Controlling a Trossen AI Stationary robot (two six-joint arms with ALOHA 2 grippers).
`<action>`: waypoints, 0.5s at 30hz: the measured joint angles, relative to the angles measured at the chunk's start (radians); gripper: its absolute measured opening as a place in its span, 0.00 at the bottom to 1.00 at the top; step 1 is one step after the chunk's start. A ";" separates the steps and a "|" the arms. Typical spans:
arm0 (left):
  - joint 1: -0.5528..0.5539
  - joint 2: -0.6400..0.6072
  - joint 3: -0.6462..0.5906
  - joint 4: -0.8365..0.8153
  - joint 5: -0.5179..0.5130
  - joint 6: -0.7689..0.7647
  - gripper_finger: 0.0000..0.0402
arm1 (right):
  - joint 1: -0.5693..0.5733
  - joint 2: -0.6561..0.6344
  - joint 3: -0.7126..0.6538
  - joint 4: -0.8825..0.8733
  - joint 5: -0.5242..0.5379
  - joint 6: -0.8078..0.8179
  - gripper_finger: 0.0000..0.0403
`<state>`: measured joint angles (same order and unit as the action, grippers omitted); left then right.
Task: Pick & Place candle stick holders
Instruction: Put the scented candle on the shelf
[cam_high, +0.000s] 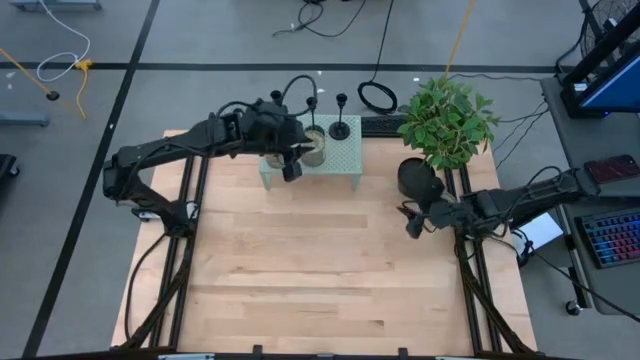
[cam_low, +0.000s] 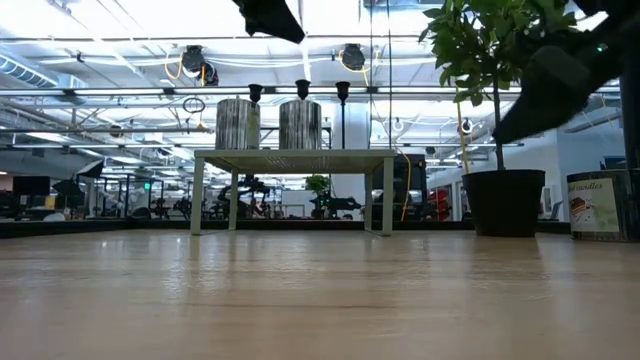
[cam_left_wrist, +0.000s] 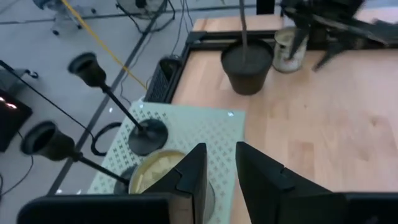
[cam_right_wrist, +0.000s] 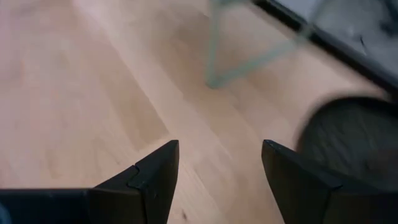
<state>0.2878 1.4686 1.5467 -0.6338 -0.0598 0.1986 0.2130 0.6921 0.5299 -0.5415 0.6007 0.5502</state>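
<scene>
The right end effector (cam_high: 413, 226) hangs low over the wooden surface (cam_high: 320, 280) beside the black plant pot (cam_high: 417, 176), fingers spread wide and empty. Farther back, the left arm reaches over the pale green stand (cam_high: 345, 160); its left end effector (cam_left_wrist: 219, 163) hovers above a glass jar (cam_left_wrist: 158, 174), fingers slightly parted, holding nothing. Three black candle stick holders (cam_low: 303, 90), each with a thin stem and small cup, stand upright along the stand's far side behind two jars.
</scene>
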 joint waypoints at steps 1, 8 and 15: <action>-0.005 -0.006 0.000 -0.009 0.000 0.000 0.23 | -0.009 -0.012 0.000 -0.036 -0.005 0.045 0.55; -0.025 -0.009 0.000 -0.018 0.001 0.007 0.23 | -0.063 -0.053 0.032 -0.246 -0.102 0.117 0.55; -0.026 -0.003 0.000 -0.015 -0.002 0.026 0.23 | -0.117 0.023 0.216 -0.612 -0.220 0.296 0.51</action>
<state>0.2615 1.4658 1.5463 -0.6486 -0.0616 0.2241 0.0960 0.7151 0.7457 -1.1535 0.3808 0.8465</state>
